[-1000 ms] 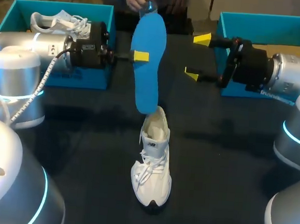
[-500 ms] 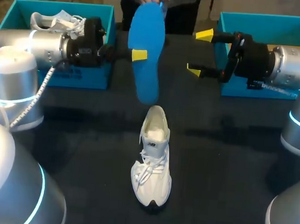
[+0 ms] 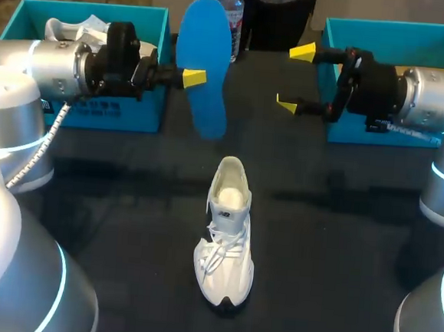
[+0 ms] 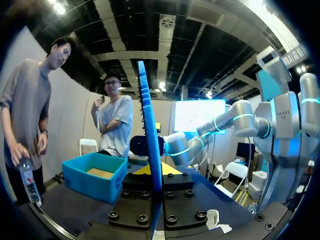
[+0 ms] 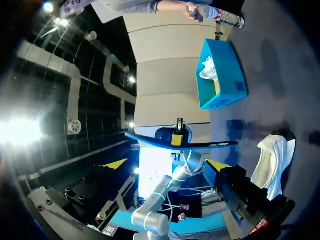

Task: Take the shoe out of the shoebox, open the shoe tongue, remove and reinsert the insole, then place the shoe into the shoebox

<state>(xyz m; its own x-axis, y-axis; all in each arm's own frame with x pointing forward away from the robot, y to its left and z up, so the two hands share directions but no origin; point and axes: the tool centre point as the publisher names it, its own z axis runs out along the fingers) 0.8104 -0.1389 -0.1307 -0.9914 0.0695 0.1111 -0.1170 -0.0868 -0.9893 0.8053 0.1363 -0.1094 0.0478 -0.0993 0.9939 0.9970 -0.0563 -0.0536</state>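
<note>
Lifted higher and drawn toward the robot's left, the flat blue foam insole (image 3: 203, 64) now hangs clear of the white lace-up shoe (image 3: 226, 235), where a second ago its lower end hung just over the heel; the right arm has hardly shifted. The left claw (image 3: 194, 78) is pinched on the insole's edge about midway along, holding it on end, long axis nearly upright. The shoe stands on the dark desk (image 3: 339, 244), toe toward the robot and heel away, so the insole sits beyond the heel, above it and a little to its left. The right claw (image 3: 294, 78) is spread wide and empty, beyond the shoe on its right. Reinsertion, by my reading, falls to the left arm: the insole must come back over the shoe's collar and tip into line with the shoe's length.
</note>
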